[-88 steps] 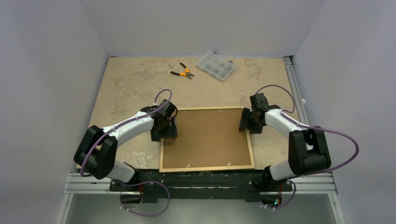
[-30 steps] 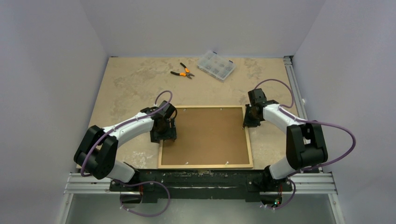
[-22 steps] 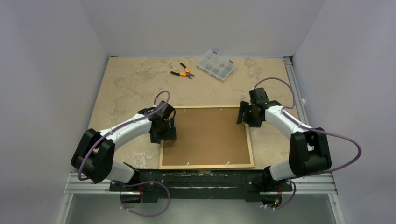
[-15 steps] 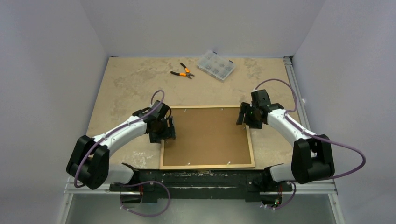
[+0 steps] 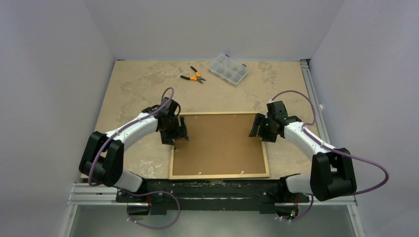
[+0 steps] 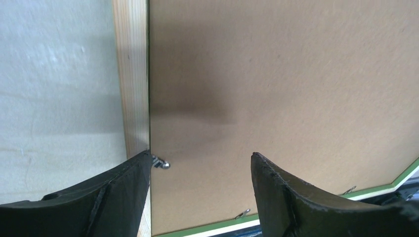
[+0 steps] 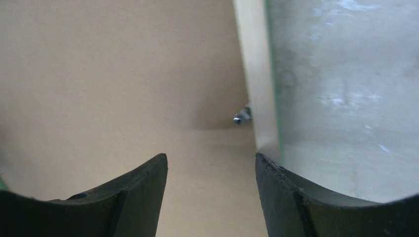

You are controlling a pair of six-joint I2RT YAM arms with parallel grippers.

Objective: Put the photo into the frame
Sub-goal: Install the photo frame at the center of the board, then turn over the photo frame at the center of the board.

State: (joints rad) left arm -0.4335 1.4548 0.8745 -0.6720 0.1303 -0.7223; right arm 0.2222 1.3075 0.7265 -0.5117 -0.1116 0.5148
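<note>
The frame (image 5: 220, 176) lies face down on the table, its pale wood rail (image 6: 131, 74) showing with a thin green edge. The brown fibreboard backing sheet (image 5: 220, 143) fills it. The photo is hidden. My left gripper (image 5: 179, 134) is open over the frame's left rail. In the left wrist view, the left gripper (image 6: 200, 158) has one fingertip (image 6: 141, 160) beside a small metal tab (image 6: 160, 163). My right gripper (image 5: 260, 127) is open over the right rail (image 7: 254, 64). In the right wrist view, the right gripper (image 7: 211, 158) is empty, just short of another tab (image 7: 241, 117).
Orange-handled pliers (image 5: 193, 76) and a clear compartment box (image 5: 229, 69) lie at the back of the table. An aluminium rail (image 5: 312, 94) runs along the right edge. Pale walls close in on three sides.
My right gripper has opened and shifted slightly along the right rail. My left gripper, still open, has moved a little toward the far end of the left rail.
</note>
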